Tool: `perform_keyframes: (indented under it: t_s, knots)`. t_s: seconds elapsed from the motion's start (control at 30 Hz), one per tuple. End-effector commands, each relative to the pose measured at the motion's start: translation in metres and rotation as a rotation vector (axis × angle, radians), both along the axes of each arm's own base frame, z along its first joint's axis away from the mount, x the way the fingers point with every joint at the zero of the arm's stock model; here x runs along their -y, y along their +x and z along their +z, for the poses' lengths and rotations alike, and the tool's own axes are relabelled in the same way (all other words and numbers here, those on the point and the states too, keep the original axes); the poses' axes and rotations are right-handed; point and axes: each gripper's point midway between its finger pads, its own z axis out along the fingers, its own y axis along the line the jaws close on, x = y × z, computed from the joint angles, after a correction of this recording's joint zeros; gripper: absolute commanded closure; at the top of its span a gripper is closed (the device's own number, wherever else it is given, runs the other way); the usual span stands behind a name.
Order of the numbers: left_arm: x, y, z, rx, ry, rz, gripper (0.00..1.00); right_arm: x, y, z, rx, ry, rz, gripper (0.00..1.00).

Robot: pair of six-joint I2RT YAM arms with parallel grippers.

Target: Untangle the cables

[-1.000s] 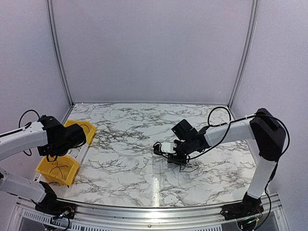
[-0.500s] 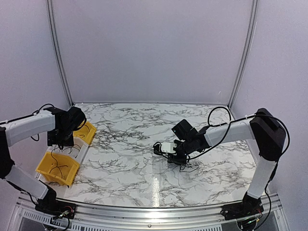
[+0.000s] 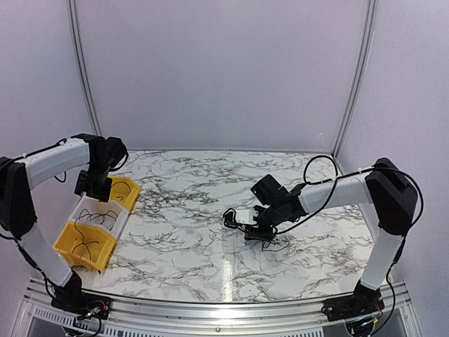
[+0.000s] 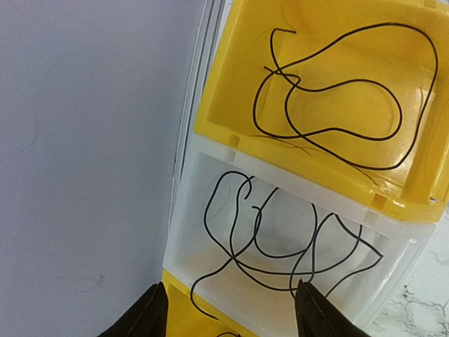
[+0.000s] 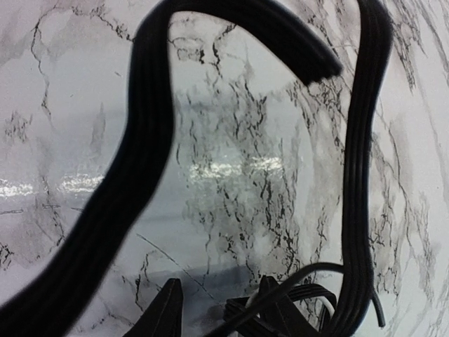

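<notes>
Tangled black cables [image 5: 144, 175] half hide the right tool [image 5: 219, 309]; I cannot tell its grip. The left tool [image 4: 231, 309] is wide over the clear plastic bin [image 4: 295, 184] by the wall.

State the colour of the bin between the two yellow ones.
The middle bin is white, best seen in the left wrist view.

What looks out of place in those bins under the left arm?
One strand. The black cable in the white bin trails over its wall onto the near yellow bin, so it lies across two bins. The looped cable in the far yellow bin sits fully inside.
</notes>
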Motion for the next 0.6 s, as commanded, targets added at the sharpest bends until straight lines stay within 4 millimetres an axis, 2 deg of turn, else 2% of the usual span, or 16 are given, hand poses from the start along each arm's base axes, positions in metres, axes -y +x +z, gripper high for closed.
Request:
perform_keyframes:
  t_s: [0.0,0.07,0.13,0.2,0.23,0.4,0.47,0.57]
  knots:
    - [-0.003,-0.012,-0.020,-0.217,0.010,0.004,0.37,0.017,-0.029,-0.023,-0.112,-0.093,0.014,0.62]
    - [0.001,-0.006,-0.021,-0.270,0.011,0.002,0.39,0.017,-0.029,-0.024,-0.112,-0.095,0.018,0.61]
    - [0.002,0.006,-0.009,-0.274,0.030,-0.008,0.41,0.018,-0.029,-0.025,-0.110,-0.097,0.022,0.61]
    - [-0.003,0.018,0.011,-0.239,0.083,-0.009,0.41,0.018,-0.030,-0.026,-0.112,-0.100,0.026,0.62]
    - [-0.007,0.019,0.014,-0.233,0.098,-0.011,0.41,0.018,-0.030,-0.027,-0.116,-0.099,0.027,0.62]
    - [-0.013,0.004,-0.004,-0.211,0.048,0.099,0.38,0.015,-0.035,-0.027,-0.144,-0.086,0.042,0.61]
    - [-0.014,0.001,-0.005,-0.121,0.023,0.144,0.36,0.014,-0.036,-0.027,-0.145,-0.083,0.047,0.61]
    - [-0.022,-0.017,-0.008,-0.087,0.032,0.180,0.34,0.013,-0.038,-0.028,-0.157,-0.078,0.054,0.61]
